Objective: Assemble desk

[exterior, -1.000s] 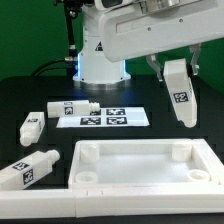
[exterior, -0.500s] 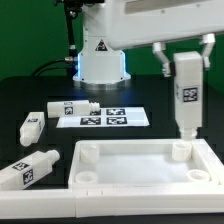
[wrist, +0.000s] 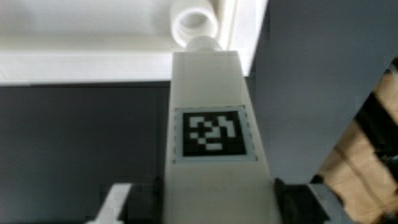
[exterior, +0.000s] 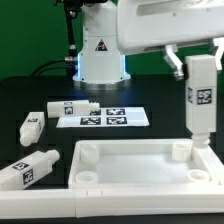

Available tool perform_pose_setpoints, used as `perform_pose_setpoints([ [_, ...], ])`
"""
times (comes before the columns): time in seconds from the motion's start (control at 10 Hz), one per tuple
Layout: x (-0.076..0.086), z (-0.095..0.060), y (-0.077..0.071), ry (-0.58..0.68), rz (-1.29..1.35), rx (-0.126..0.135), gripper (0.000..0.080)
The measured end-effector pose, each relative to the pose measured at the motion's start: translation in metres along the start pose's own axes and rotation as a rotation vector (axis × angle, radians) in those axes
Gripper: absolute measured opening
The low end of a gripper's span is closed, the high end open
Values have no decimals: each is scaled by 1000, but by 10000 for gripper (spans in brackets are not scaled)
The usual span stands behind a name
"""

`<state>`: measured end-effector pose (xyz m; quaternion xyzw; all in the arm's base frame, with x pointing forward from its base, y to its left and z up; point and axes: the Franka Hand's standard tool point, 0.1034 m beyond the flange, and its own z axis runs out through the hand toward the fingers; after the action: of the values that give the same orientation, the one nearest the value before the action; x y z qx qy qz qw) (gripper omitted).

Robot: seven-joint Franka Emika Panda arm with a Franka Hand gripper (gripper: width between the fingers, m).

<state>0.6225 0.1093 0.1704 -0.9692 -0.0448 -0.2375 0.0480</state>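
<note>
Pincer: the gripper was clamped on the upright leg.
Leg: it hung just over the corner hole of the desk top, by the counter's near edge.
Care: likely needed plumb alignment, then a slow descent.

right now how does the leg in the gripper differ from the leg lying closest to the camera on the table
Pose: the held leg stands upright over a near corner of the desk top; the near leg lies on its side. State: the gripper is shut on the held leg; the near leg lies free, apart from the desk top. Shared: both are white blocks with a black-and-white tag.
</note>
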Motion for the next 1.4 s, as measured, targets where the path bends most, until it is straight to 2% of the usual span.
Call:
perform_pose_setpoints([
  [0.2, -3, 12, 4, -9, -59, -2, 284],
  [0.5, -5, 14, 5, -32, -66, -2, 284],
  [0.7, 1, 13, 5, -122, -63, -3, 284],
  [0.8, 9, 13, 7, -101, -75, -12, 284],
  [0.9, 7, 16, 17, -60, -83, -20, 284],
  [1.2, 1, 19, 15, -83, -83, -17, 284],
  [1.4, -3, 29, 9, -96, -88, -13, 284],
])
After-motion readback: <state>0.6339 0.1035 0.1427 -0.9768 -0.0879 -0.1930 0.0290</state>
